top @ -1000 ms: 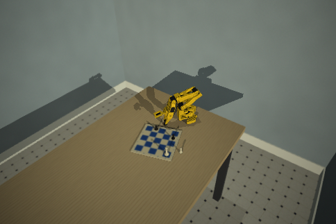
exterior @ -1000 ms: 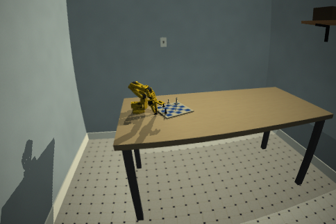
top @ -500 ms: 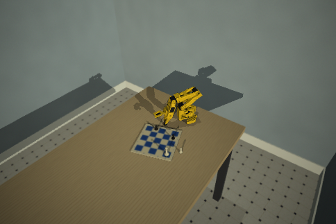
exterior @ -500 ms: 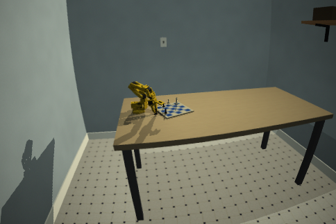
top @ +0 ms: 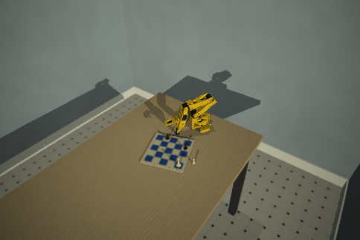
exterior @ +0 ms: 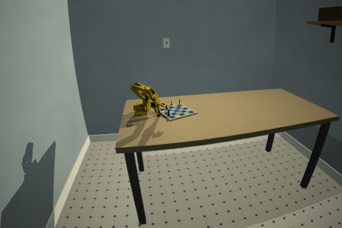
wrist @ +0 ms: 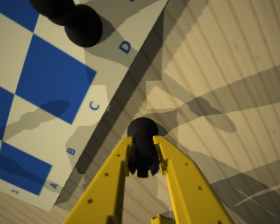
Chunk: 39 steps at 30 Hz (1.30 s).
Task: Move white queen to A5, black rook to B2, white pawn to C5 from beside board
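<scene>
My gripper (wrist: 141, 148) (top: 177, 131) (exterior: 157, 114) is shut on the black rook (wrist: 142, 130). The rook is on the wooden table just off the board's lettered edge, near the letters B and C. The blue-and-cream chessboard (top: 161, 165) (exterior: 191, 113) (wrist: 108, 92) lies in front of the arm. A tall white piece (top: 178, 162) (exterior: 179, 102), which looks like the white queen, stands upright on the board's far corner square. The small white pawn (top: 193, 161) (exterior: 172, 103) stands upright on the table beside that corner.
Two other black pieces (top: 167, 137) (top: 185, 146) stand on the board; one of them also shows at the top of the wrist view (wrist: 83, 26). The arm's yellow base (top: 201, 122) sits behind the board near the table's back edge.
</scene>
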Available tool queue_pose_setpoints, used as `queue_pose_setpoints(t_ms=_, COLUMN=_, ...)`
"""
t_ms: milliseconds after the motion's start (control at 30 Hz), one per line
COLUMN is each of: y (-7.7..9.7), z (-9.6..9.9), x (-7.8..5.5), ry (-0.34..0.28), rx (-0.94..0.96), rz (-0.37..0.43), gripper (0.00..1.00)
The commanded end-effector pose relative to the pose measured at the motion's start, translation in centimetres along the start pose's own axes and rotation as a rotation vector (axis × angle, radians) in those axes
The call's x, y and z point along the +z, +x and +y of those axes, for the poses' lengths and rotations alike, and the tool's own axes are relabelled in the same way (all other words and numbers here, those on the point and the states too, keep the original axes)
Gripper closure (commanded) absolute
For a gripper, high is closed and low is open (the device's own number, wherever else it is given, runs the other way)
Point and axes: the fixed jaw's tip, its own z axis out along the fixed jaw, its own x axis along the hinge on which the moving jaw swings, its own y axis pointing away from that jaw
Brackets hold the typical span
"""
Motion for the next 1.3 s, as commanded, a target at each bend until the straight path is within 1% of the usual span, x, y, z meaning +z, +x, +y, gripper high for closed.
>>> queue_pose_setpoints(t_ms=0, y=0.41, z=-0.1, x=0.28, ry=0.001, rx=-0.001, rz=0.018, gripper=0.98)
queue_pose_setpoints(t_ms=233, y=0.41, z=-0.1, x=0.28, ry=0.001, rx=-0.001, rz=0.018, gripper=1.0)
queue_pose_setpoints(t_ms=1033, y=0.41, z=-0.1, x=0.27, ry=0.002, rx=-0.001, rz=0.018, gripper=1.0)
queue_pose_setpoints(t_ms=1267, y=0.28, z=-0.18, x=-0.13, ry=0.003, rx=-0.001, rz=0.017, gripper=1.0)
